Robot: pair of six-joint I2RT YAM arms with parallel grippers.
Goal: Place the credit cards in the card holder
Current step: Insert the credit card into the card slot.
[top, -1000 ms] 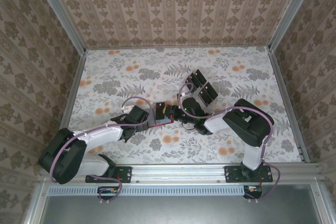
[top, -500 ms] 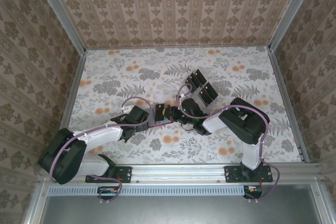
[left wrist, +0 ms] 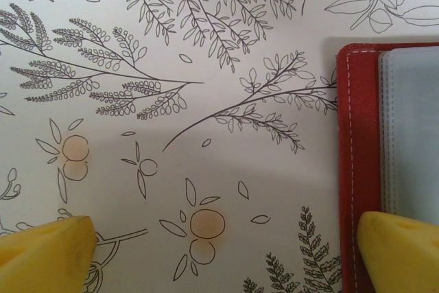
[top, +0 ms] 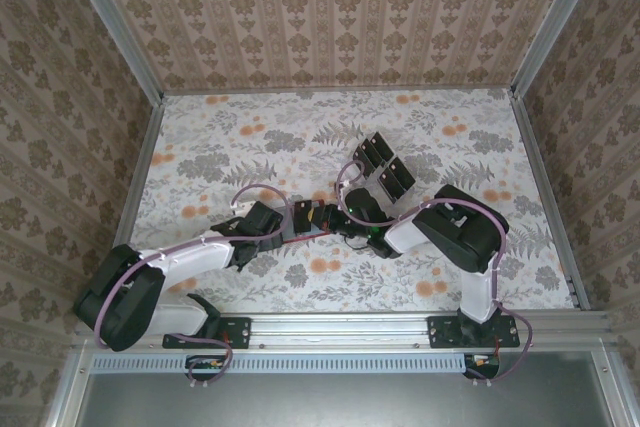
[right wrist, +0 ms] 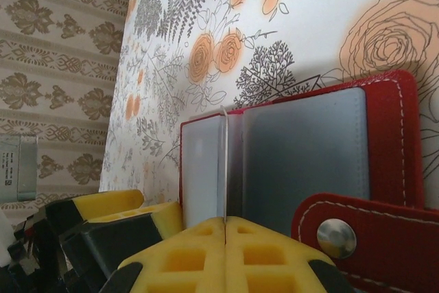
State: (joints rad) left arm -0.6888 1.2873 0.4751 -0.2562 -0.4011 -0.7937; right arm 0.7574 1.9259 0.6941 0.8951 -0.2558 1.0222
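Main risk: buckling or skidding the card (right wrist: pixel 225 162) by pushing on with its leading edge off the mouth of the clear sleeve (right wrist: pixel 302 149), butting plastic instead of sliding under. Next risk: shoving the whole wallet (right wrist: pixel 403 135) along the table (left wrist: pixel 171 66), given no firm clamp on it. Also possible: snagging on the snap strap (right wrist: pixel 391 252), loose at the lower right of the right wrist view, close to the closed jaws. Right gripper (right wrist: pixel 225 238): fully closed at bottom centre of that view, pinching what looks like one card, seen edge-on as a thin pale line rising straight up the frame from between the yellow pads (right wrist: pixel 185 259). Left gripper (left wrist: pixel 219 255): spread wide, gripping nothing, one pad at lower left over bare table, the other at lower right over the wallet's red border; impossible to tell whether pressing down or just above. Wallet: open and flat near the middle of the table in the top view, between the two grippers, sleeves facing up, long axis left to right across the right wrist view, strap end at the right. Card: held nearly flat above the wallet, broad face up, pointing up the frame; long axis impossible to judge from this angle. Remaining cards (top: pixel 397 180) upright in a clear rack (top: pixel 362 159), up and right of the wallet in the top view, well apart.
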